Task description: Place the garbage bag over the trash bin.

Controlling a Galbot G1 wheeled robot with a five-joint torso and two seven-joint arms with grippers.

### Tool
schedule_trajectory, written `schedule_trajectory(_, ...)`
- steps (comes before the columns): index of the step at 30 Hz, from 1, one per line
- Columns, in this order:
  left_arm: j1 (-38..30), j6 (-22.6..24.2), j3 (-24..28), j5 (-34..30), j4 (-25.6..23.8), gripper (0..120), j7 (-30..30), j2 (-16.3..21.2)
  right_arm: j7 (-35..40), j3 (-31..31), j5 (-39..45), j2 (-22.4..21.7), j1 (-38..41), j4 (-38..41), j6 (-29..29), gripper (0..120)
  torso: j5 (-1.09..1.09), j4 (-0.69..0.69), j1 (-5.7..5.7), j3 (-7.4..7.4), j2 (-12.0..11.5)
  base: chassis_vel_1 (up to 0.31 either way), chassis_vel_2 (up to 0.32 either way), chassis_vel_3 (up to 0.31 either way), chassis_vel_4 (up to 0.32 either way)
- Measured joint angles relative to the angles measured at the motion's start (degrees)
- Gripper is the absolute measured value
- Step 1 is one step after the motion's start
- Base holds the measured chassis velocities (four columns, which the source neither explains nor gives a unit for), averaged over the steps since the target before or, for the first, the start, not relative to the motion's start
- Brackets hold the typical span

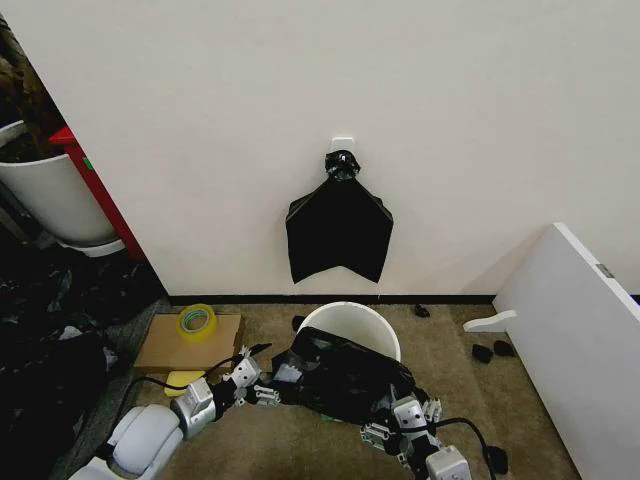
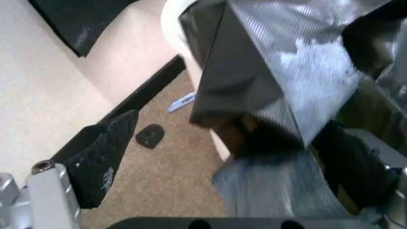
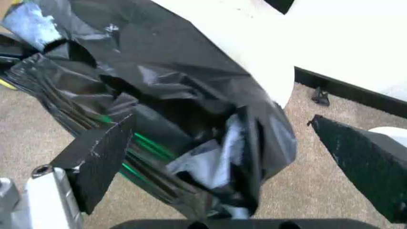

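From the head camera I see both arms low at the near edge of the view. The left gripper sits at the near-left side of the garbage bag. In the left wrist view one dark finger stands clear of the plastic over the carpet, with the bag bunched across the other side; I read these jaws as spread, and I cannot tell whether they pinch any plastic. The right gripper is at the near-right edge of the bag. In the right wrist view its two fingers are set wide apart, with crinkled plastic lying in the gap between them; the jaws are released, not clenched on the bag.

The garbage bag lies crumpled and glossy against the near side of the trash bin, draped partly over its near rim. The far half of the rim is uncovered and white. The bin stands upright on the carpet.

To the left, a flat cardboard box carries a roll of yellow tape. Beyond the bin, a flat black bundle hangs on the wall from a white hook. A white panel leans at the right.
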Motion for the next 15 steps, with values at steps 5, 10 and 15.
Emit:
schedule_trajectory(5, -1.1, -2.0, -2.8, -1.9, 1.1, 100, 6.7, -0.1, 0.0, 0.0, 0.1, 0.3, 0.3, -0.5, -0.1, 100, 0.0, 0.0, 0.0, 0.0, 0.0, 0.0, 0.0, 0.0, 0.0)
schedule_trajectory(10, -1.9, -4.3, -5.0, -3.9, 1.8, 100, 12.7, -0.4, 0.0, -0.4, 0.2, 0.6, 0.8, -1.2, -0.1, 100, 0.01, 0.0, 0.0, 0.0, 0.0, 0.0, 0.0, 0.0, 0.0)
schedule_trajectory(15, -2.1, -6.4, -7.7, -3.5, 2.3, 100, 18.2, -0.6, 0.0, -0.4, 0.2, 0.5, 1.0, -1.1, -0.1, 100, 0.0, 0.0, 0.0, -0.01, 0.0, 0.0, 0.0, 0.0, 0.0)
